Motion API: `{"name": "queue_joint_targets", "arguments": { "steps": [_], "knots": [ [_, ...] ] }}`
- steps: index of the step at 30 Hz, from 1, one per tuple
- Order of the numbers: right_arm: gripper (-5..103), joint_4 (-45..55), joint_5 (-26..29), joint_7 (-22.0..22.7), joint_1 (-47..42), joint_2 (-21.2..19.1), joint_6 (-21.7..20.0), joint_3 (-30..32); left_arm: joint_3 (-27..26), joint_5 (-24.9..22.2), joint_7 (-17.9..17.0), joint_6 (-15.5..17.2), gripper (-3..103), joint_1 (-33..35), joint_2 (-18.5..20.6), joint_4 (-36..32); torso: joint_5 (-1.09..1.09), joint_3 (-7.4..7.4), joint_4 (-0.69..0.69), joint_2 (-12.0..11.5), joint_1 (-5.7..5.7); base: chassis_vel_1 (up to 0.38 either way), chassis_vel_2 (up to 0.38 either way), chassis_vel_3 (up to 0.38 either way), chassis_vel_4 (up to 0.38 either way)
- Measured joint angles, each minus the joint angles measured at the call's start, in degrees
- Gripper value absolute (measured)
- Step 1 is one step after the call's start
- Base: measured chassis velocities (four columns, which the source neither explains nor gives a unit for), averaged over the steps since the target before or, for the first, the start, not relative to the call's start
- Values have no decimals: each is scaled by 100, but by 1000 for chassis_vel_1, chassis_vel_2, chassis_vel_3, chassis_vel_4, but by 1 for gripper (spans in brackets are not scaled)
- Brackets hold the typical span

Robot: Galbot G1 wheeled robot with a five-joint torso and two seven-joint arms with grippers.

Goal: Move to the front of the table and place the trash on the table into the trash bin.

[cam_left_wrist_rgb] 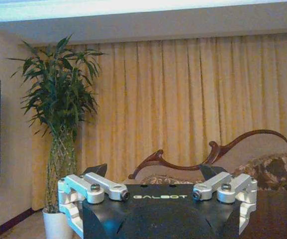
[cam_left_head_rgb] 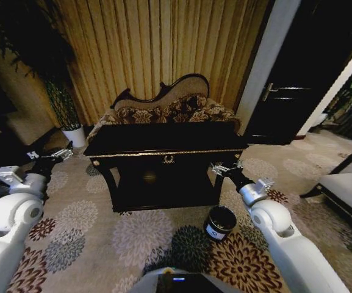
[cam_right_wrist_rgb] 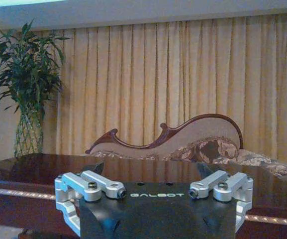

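**Desk:** What are the claws doing?

**Me:** From the head camera I see the left claw [cam_left_head_rgb: 58, 155] raised off the worktop's left corner and the right claw [cam_left_head_rgb: 224, 168] just at its right front corner. In each wrist view the dark fingers [cam_left_wrist_rgb: 97, 170] stand spread wide apart, released, with nothing between them (the right pair [cam_right_wrist_rgb: 209, 169] looks the same).

**Desk:** And the worktop?

**Me:** The worktop [cam_left_head_rgb: 163, 139] is black and glossy, with a gold trim line along the front and a small gold ornament at centre. I can't make out any trash on its dark top. The trash bin [cam_left_head_rgb: 219, 223], round and dark with a white label, stands on the flowered carpet [cam_left_head_rgb: 133, 235] by the right front leg, below my right forearm. Behind the worktop sits a patterned sofa [cam_left_head_rgb: 169, 110] with a curved wooden back, against pleated gold curtains [cam_left_head_rgb: 163, 43].
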Motion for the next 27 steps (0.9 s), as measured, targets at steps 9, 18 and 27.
{"name": "queue_joint_targets", "arguments": {
  "steps": [9,18,27],
  "knots": [
    [100,19,11,0,-142,-154,0,72,-30,-32,88,19,100,84,2,-34,-1,-1,2,1,-4,262,-275,-259,260],
    [100,0,6,0,-160,-149,18,118,-14,-36,83,44,100,77,-18,-65,0,-1,2,1,-3,341,-329,-335,337],
    [100,-32,-32,0,-193,-94,40,170,-4,-33,76,63,100,72,-20,-93,-2,-2,2,1,-4,363,-380,-368,365]
  ]
}}
